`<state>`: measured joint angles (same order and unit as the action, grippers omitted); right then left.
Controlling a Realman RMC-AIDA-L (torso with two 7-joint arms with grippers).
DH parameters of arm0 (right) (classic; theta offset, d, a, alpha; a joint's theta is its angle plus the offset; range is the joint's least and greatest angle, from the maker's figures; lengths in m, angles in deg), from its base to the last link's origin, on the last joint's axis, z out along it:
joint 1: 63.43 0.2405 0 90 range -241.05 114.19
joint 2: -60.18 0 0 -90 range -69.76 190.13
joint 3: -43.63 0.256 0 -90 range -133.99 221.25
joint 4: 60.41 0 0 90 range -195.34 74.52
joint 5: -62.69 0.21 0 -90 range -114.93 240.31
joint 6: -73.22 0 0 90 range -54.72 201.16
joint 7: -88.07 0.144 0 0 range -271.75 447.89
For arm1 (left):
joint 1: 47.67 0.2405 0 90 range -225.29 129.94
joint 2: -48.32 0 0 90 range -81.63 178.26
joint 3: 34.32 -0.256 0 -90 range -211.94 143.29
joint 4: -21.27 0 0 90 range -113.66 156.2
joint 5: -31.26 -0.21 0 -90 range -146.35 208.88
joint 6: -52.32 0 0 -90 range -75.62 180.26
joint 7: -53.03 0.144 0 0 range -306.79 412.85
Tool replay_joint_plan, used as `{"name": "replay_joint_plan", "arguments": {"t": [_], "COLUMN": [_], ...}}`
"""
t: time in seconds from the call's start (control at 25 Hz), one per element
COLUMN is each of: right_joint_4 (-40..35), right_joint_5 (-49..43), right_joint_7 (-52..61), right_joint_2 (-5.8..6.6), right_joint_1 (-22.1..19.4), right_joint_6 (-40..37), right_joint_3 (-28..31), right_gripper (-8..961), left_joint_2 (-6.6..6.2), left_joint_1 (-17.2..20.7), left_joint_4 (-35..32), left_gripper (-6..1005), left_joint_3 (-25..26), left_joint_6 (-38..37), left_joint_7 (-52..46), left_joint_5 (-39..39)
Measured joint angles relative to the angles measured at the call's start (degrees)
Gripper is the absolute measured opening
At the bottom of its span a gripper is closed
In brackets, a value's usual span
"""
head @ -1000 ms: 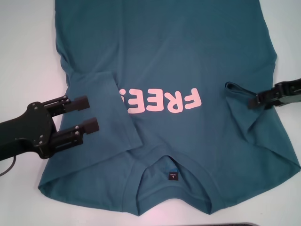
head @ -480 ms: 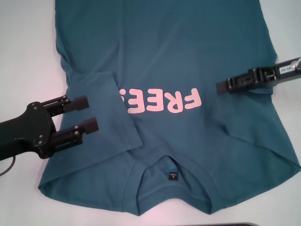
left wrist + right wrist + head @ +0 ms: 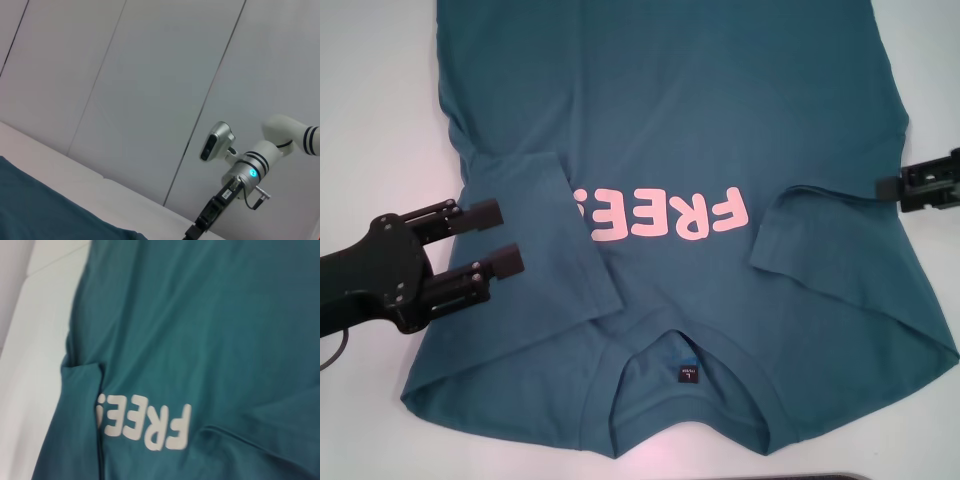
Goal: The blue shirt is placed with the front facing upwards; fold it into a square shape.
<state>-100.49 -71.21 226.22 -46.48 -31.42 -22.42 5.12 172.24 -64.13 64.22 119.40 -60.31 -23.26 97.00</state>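
The blue shirt (image 3: pixel 690 110) lies flat on the white table, front up, pink "FREE!" lettering (image 3: pixel 665 215) on the chest and the collar label (image 3: pixel 688 375) nearest me. Both sleeves lie folded inward over the body: the left sleeve (image 3: pixel 555 230) and the right sleeve (image 3: pixel 800 235). My left gripper (image 3: pixel 485 240) is open at the shirt's left edge, holding nothing. At the right edge, my right gripper (image 3: pixel 892 186) hovers clear of the cloth. The right wrist view shows the shirt (image 3: pixel 200 315) and its lettering (image 3: pixel 150 426).
Bare white table (image 3: pixel 370 120) lies to the left of the shirt and less (image 3: pixel 930 80) to its right. A dark edge (image 3: pixel 820 477) shows at the table's front. In the left wrist view, my right arm (image 3: pixel 245 175) stands before a grey wall.
My right gripper carried the right sleeve inward over the shirt, let it go, and drew back to the right edge. The sleeve now lies folded. The left gripper shifted slightly.
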Motion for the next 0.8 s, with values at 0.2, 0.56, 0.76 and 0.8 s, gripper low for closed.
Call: {"name": "replay_joint_plan", "arguments": {"t": [0.2,0.56,0.76,0.8], "right_joint_4": [0.1,0.6,0.7,0.8], "right_joint_5": [-1.8,-6.4,-6.2,-6.2], "right_joint_7": [1.5,3.2,3.2,3.2], "right_joint_2": [0.41,-0.50,-1.27,-1.50], "right_joint_1": [-0.5,0.4,0.6,0.7], "right_joint_6": [0.4,4.5,6.5,7.0], "right_joint_3": [0.0,0.1,0.3,0.4], "right_gripper": [657,658,658,658], "left_joint_2": [0.00,0.00,0.00,0.00], "left_joint_1": [0.0,0.0,-0.1,-0.1], "left_joint_4": [0.0,0.1,0.0,0.0], "left_gripper": [642,642,643,643], "left_joint_3": [0.0,0.2,0.2,0.2], "left_joint_6": [0.1,0.1,0.1,0.1], "left_joint_7": [0.0,0.0,0.0,0.0], "left_joint_5": [0.0,0.0,0.0,0.0]}}
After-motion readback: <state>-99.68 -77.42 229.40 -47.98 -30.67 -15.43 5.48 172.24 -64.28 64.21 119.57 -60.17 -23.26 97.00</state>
